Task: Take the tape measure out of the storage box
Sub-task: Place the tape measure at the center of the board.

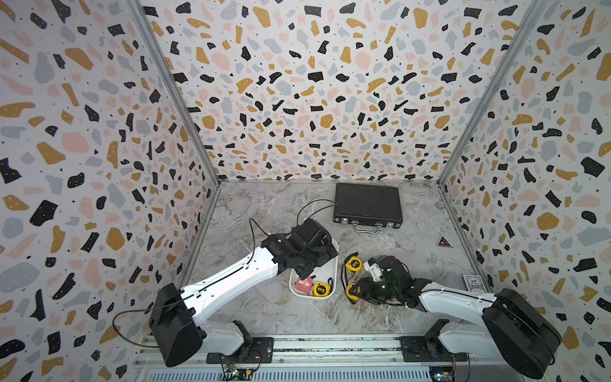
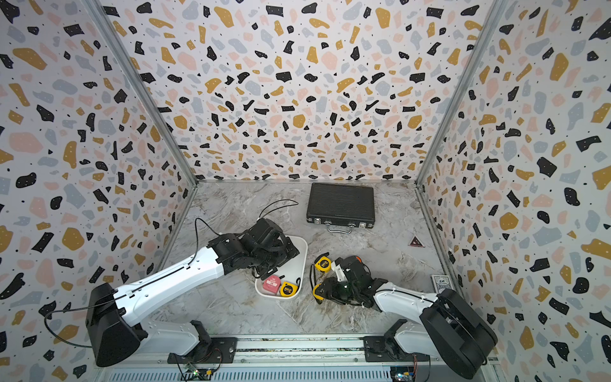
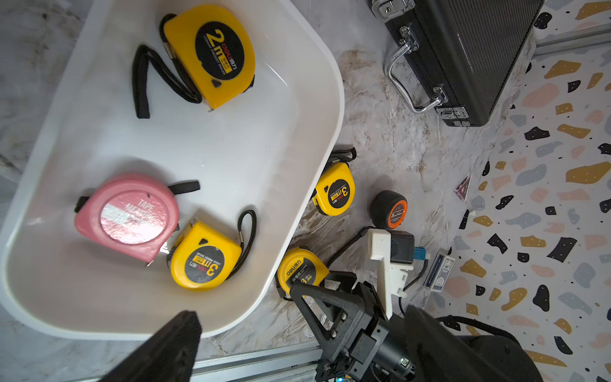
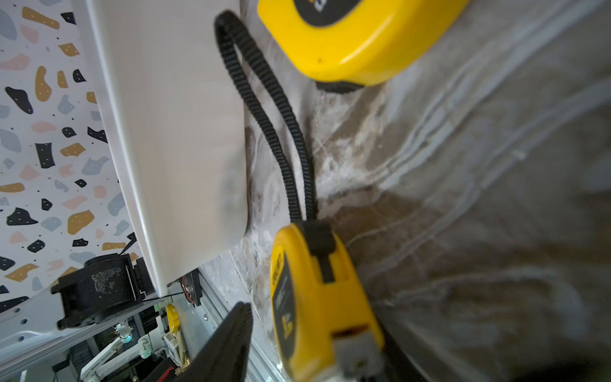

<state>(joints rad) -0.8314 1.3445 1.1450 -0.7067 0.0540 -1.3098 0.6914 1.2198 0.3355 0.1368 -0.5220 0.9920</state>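
Right claw (image 1: 355, 292): jaws parted, low over the grey-veined marble tabletop (image 1: 297, 317), with a yellow plastic tape measure (image 4: 317, 297) between the fingers. The right wrist view shows a gap between one ribbed black finger (image 4: 231, 334) and the case, so no grip is confirmed. This tape measure is outside the storage box (image 4: 182, 132), a shallow white plastic tray with rounded corners, whose outer wall stands just beside the claw. The tape measure's black woven wrist strap (image 4: 264, 115) runs away from the claw along that wall toward a second yellow tape measure (image 1: 354, 263). That one lies on the tabletop just beyond the claw, also outside the tray. A round black tape measure with an orange ring (image 3: 390, 210) sits near the claw, on the side away from the tray. Left claw (image 1: 305, 272): jaws spread wide, holding nothing, hanging over the tray interior. Below it, inside the tray, lie a pink rounded tape measure (image 3: 127, 215) and a yellow tape measure marked 3 m (image 3: 203, 261), touching or nearly so. A yellow tape measure marked 2 m (image 3: 211, 53) lies apart at the tray's other end. Farther out past both claws lie a black ribbed briefcase with metal latches and handle (image 1: 367, 205), a small red triangular card (image 1: 444, 242) and a blue card box (image 1: 474, 284).
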